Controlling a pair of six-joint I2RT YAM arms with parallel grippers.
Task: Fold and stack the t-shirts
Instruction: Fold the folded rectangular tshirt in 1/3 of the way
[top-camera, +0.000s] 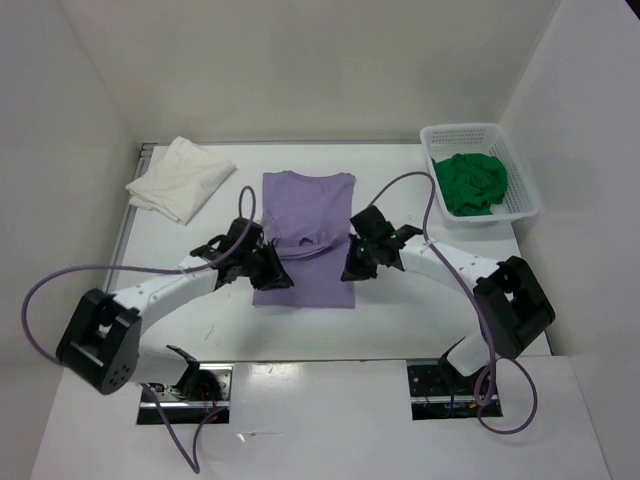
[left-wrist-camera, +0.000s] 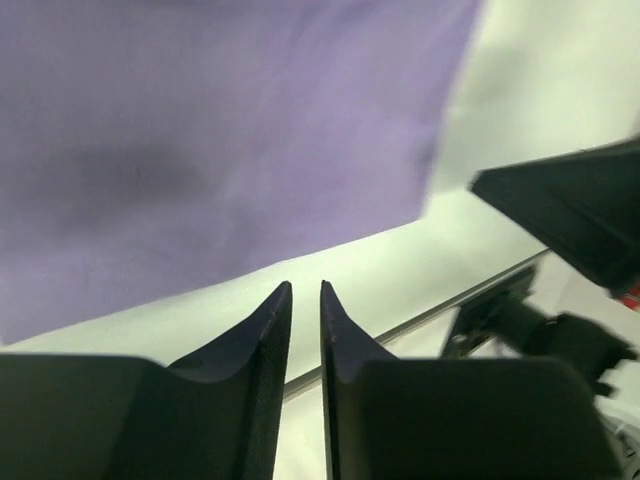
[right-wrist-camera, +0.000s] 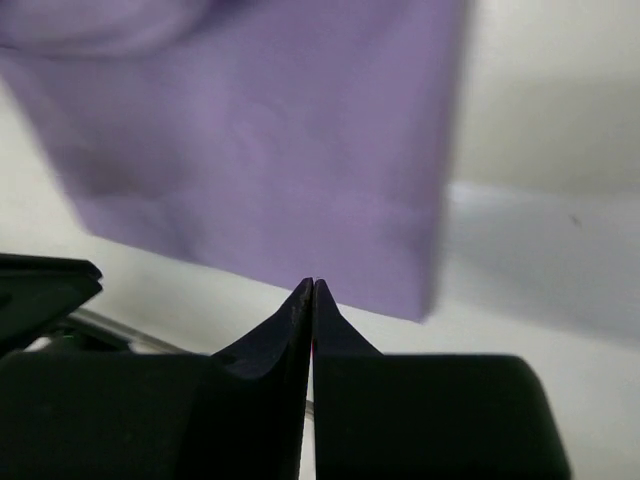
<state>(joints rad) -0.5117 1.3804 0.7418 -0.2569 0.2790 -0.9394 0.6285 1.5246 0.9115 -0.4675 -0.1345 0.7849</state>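
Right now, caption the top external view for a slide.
Left gripper and right gripper flank a part-folded purple t-shirt; folded cream t-shirt far left, crumpled green t-shirt in white plastic basket far right.

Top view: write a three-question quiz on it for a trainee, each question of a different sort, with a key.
1. Where is the green shirt?
A flat on the table
B in the basket
C hanging from an arm
2. True or false: the white shirt lies stacked on the purple shirt.
3. Which shirt lies between the left gripper and the right gripper?

Key: 1 B. 2 false; it lies apart, in the far left corner. 3 the purple shirt.
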